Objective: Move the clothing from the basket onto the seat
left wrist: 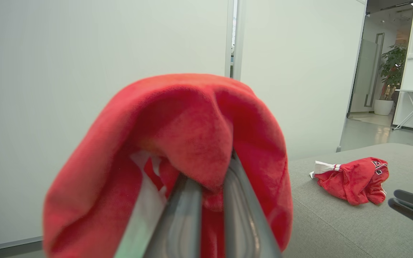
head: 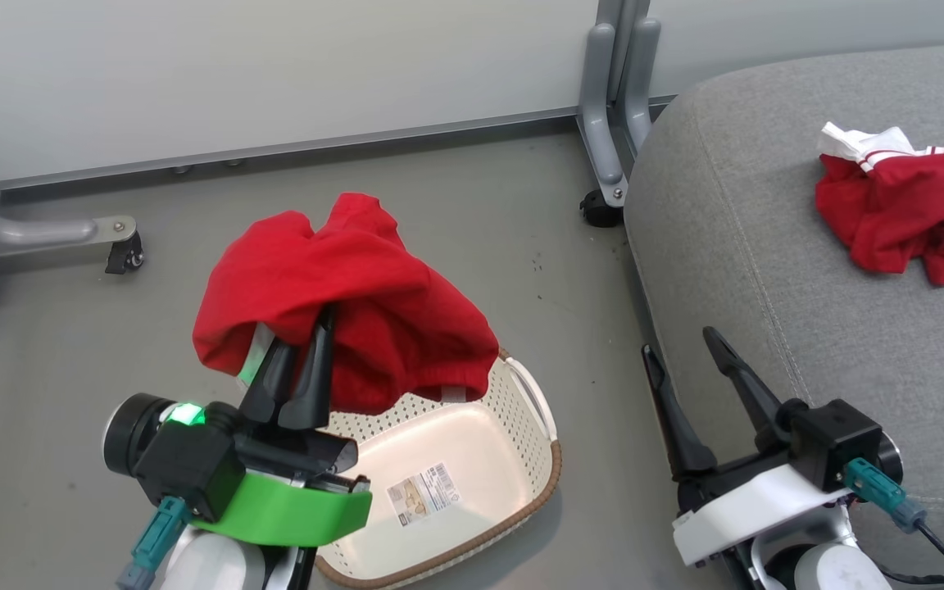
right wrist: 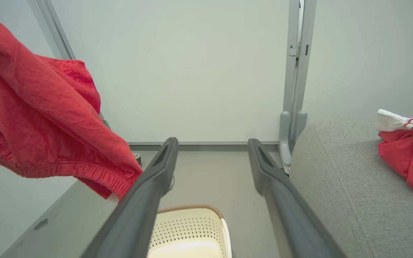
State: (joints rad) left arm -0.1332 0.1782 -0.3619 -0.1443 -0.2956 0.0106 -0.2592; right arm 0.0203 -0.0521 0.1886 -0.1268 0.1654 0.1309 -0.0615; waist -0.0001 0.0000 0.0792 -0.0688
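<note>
one red garment [head: 349, 303] is held above the basket [head: 550, 467], clamped in the left hand [head: 312, 344]; the second garment [head: 906, 209] is laid on the seat [head: 767, 270]. the right hand [head: 679, 342] is spread apart, empty, beside the seat.

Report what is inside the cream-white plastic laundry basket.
The bottom of the basket shows bare apart from a white paper label. The bright red fabric garment, clamped between the fingers of the left gripper, hangs over its far-left corner, so that part is hidden.
</note>
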